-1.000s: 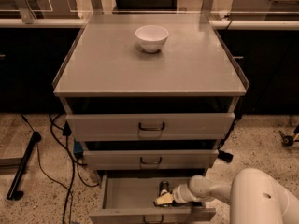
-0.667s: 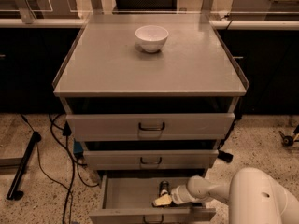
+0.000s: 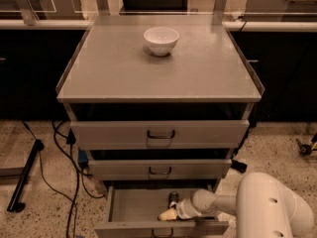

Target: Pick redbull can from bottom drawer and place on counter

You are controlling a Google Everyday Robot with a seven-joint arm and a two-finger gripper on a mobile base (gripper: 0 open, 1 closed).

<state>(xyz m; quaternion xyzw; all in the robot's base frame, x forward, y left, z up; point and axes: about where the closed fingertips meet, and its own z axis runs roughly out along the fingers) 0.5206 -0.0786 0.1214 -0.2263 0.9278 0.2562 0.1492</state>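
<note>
The bottom drawer (image 3: 133, 205) is pulled open at the foot of the grey cabinet. The redbull can (image 3: 173, 198) stands as a small dark cylinder with a silver top near the back middle of the drawer floor. My gripper (image 3: 168, 214) is inside the drawer, reaching in from the right on a white arm (image 3: 223, 204), with its pale tip just in front of the can. I cannot tell whether it touches the can. The counter (image 3: 124, 68) is the broad grey cabinet top above.
A white bowl (image 3: 161, 40) sits at the back middle of the counter. Two shut drawer fronts with loop handles (image 3: 161, 134) lie above the open drawer. Black cables (image 3: 64, 167) and a dark bar (image 3: 25, 177) lie on the floor to the left. My white arm housing (image 3: 272, 209) fills the lower right.
</note>
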